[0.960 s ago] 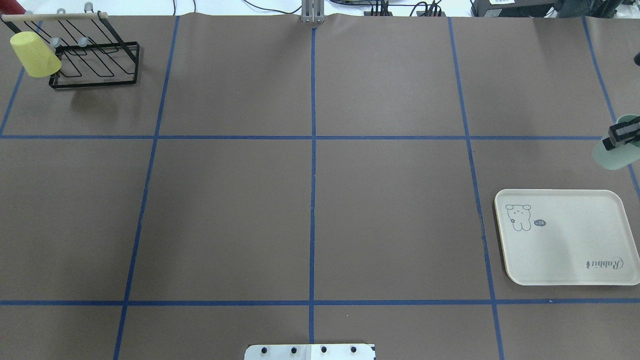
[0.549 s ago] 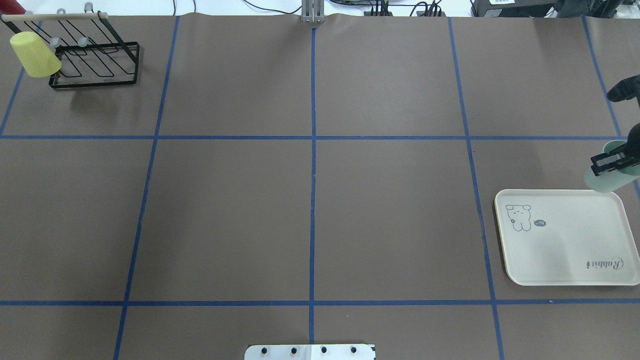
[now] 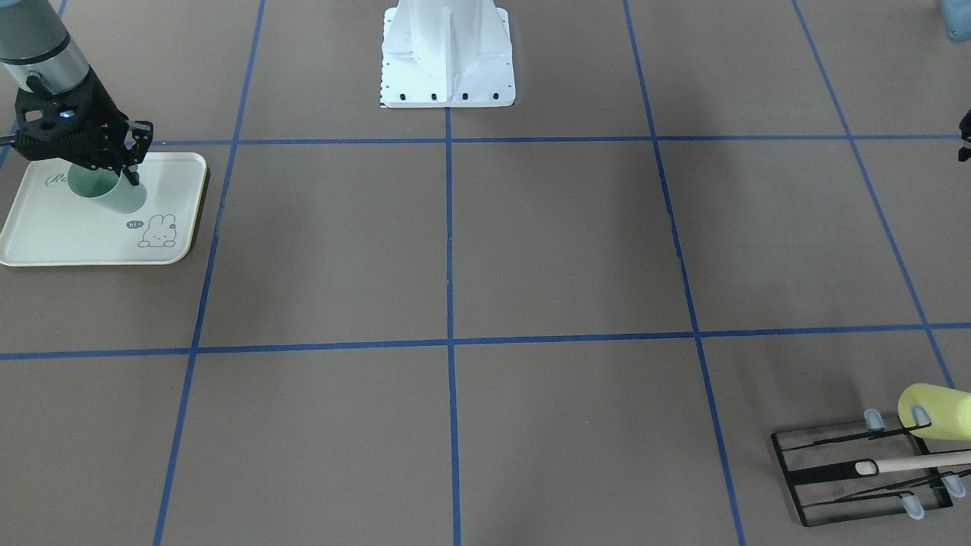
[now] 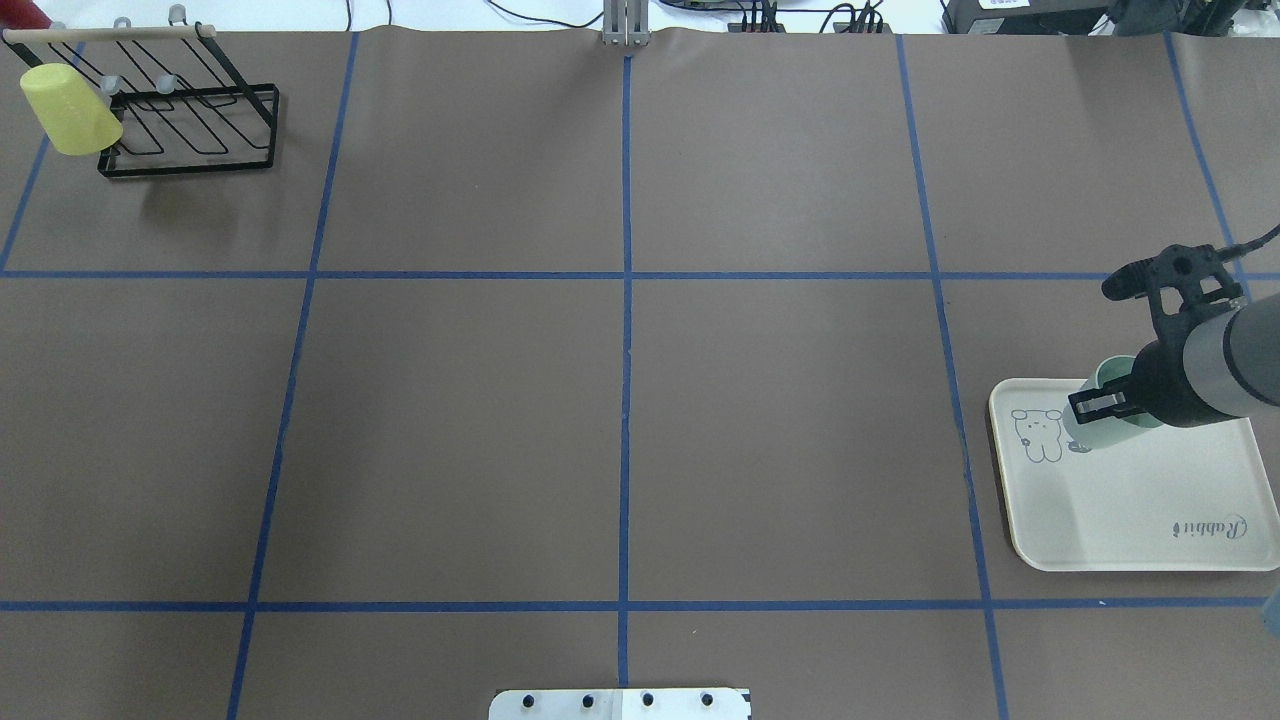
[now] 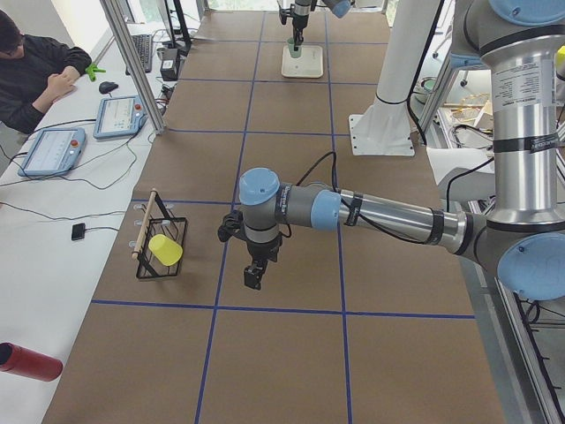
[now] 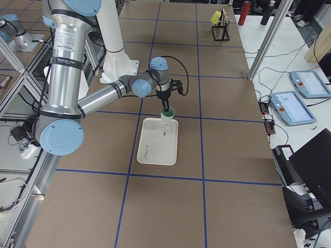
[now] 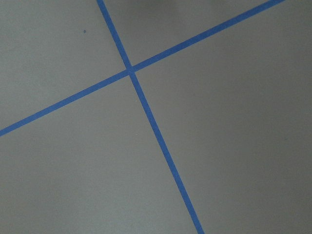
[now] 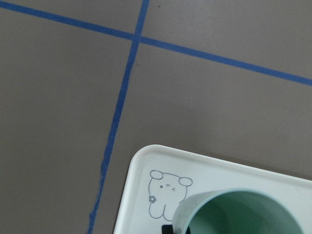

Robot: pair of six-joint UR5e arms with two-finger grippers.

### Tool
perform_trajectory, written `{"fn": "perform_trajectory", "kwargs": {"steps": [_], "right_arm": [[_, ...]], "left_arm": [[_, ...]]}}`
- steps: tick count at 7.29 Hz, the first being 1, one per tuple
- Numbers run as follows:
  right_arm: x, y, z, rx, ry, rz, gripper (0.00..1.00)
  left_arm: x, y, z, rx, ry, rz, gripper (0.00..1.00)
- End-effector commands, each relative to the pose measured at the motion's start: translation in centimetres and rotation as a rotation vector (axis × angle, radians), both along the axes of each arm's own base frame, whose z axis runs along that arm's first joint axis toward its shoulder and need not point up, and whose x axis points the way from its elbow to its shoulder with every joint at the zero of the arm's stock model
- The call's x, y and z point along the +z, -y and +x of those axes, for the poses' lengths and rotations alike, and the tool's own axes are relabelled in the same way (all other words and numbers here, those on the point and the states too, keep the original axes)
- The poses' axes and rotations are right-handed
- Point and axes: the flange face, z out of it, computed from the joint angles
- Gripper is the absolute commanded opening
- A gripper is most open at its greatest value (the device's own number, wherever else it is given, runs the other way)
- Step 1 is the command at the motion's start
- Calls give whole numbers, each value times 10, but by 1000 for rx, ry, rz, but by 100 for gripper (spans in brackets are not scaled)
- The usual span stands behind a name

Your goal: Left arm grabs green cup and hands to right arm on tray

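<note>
My right gripper (image 4: 1105, 405) is shut on the pale mint-green cup (image 4: 1100, 435) and holds it upright, mouth up, over the far left corner of the cream tray (image 4: 1150, 500), next to the rabbit drawing. In the front-facing view the cup (image 3: 114, 199) hangs under the gripper (image 3: 102, 171) above the tray (image 3: 76, 243). I cannot tell whether the cup touches the tray. The right wrist view shows the cup's rim (image 8: 239, 214) and the tray corner (image 8: 146, 165). My left gripper (image 5: 254, 276) hovers near the rack, holding nothing; it is wide open.
A black wire rack (image 4: 190, 110) with a pale yellow cup (image 4: 68, 110) on it stands at the table's far left corner. The robot base (image 3: 447, 68) is at the middle of the near edge. Blue tape lines mark the brown table.
My right gripper has carried the green cup from the table's right edge, toward me and inward, to over the tray's far left corner. The rack and the yellow cup have not moved.
</note>
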Motion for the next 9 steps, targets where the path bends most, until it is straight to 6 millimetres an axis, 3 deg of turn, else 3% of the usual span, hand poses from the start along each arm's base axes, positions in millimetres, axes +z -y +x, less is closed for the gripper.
{"fn": "perform_trajectory", "kwargs": {"steps": [1,4,6,7,8,9], "right_arm": [[38,-13,-9,12,43,17,0],[73,-16,-12,45,-50,55,0],[76,-20,-17,32,-60,49,0],[82,-21,-22,20,-69,44,21],[79,-21,-23,18,-63,49,50],[77,-20,-23,25,-61,57,99]], "left_arm": [[4,-6,3,-29,-47,-47,100],[3,-6,4,-30,-52,-49,100],[2,-6,4,-30,-52,-48,100],[2,-5,4,-30,-52,-46,100],[3,-6,4,-31,-52,-50,100],[3,-6,4,-31,-52,-50,100]]}}
